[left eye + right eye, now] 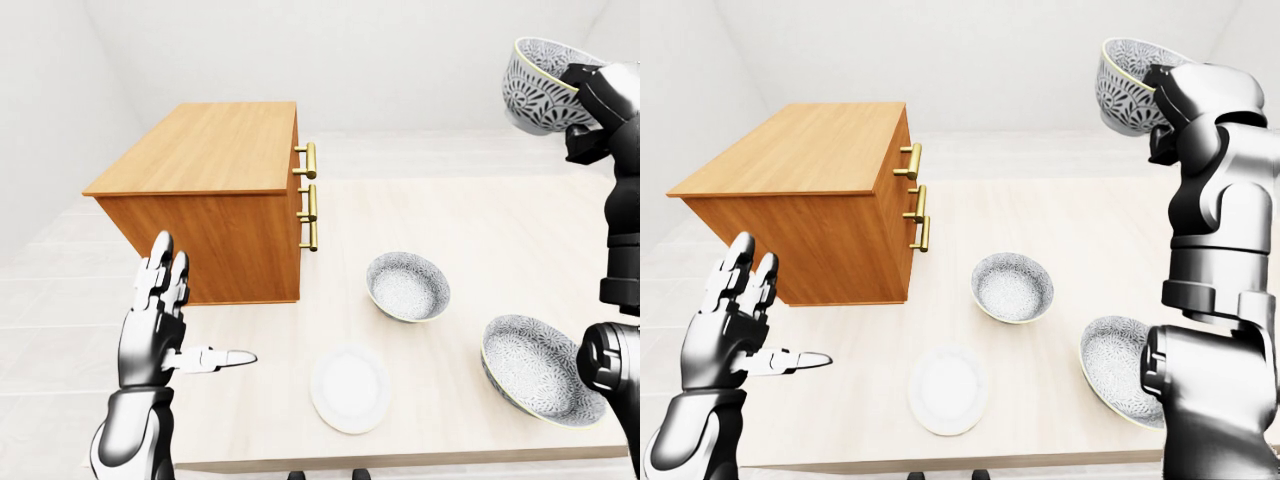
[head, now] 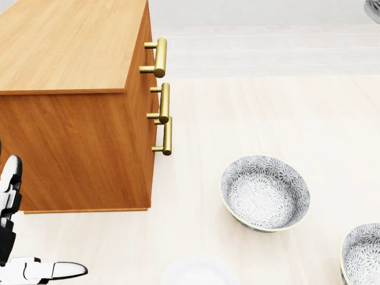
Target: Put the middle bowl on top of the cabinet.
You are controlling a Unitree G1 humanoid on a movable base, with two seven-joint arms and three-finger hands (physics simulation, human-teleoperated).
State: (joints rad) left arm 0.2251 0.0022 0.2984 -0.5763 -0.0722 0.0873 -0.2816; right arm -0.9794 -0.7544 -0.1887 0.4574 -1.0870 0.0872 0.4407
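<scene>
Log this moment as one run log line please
right hand: holds bowl raised | left hand: open, empty | cabinet top: bare | table: two bowls, plate

- The right hand (image 1: 590, 95) covers the near side of the lifted bowl (image 1: 535, 85), so its fingers' grip cannot be read.
- Below that hand, the right arm hides part of the large bowl (image 1: 1115, 365).
- In the head view, the plate (image 2: 199, 270) and the left hand (image 2: 18, 261) are cut off by the edges.
</scene>
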